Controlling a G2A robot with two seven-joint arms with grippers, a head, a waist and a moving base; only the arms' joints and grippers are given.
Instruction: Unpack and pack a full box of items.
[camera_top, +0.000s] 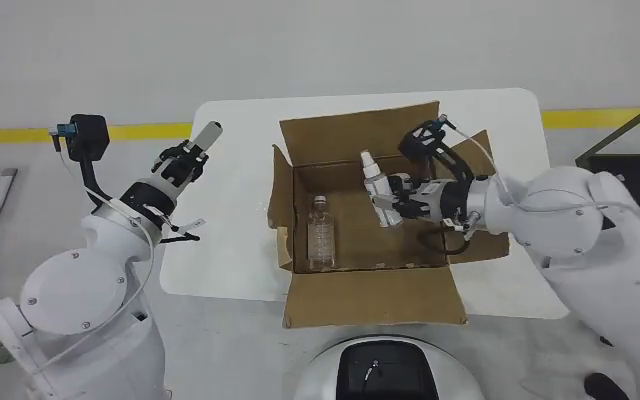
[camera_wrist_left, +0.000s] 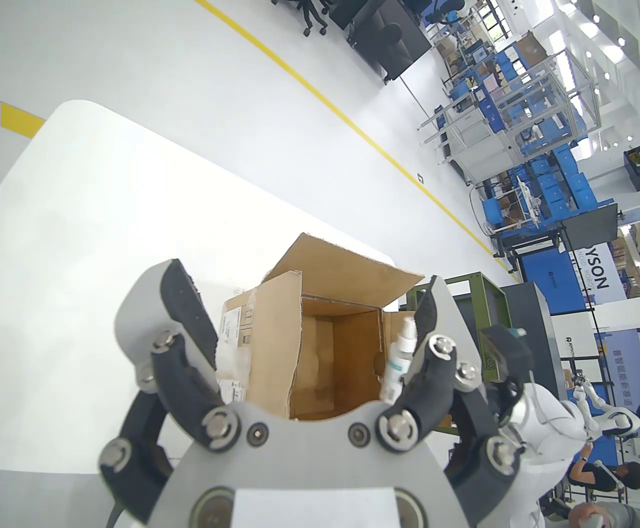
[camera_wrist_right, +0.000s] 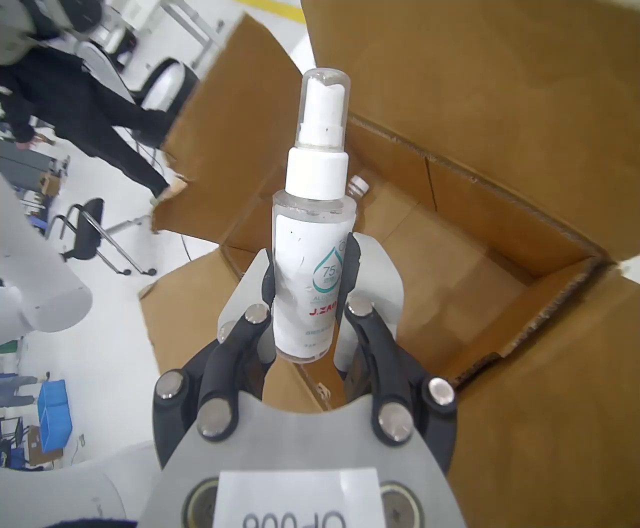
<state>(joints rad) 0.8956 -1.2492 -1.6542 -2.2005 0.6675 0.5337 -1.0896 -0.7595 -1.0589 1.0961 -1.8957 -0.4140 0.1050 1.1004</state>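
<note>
An open cardboard box stands in the middle of the white table, all flaps folded out. My right gripper hangs over the box's right half, shut on a clear spray bottle with a white pump and label; the right wrist view shows its body clamped between the pads, nozzle pointing away. A clear plastic bottle lies on the box floor at the left, its cap showing behind the sprayer. My left gripper is open above the table left of the box, holding nothing.
The box's flaps stick out on all sides and rise around the right gripper. Bare table surface lies left of the box under the left arm. A yellow floor line runs behind the table.
</note>
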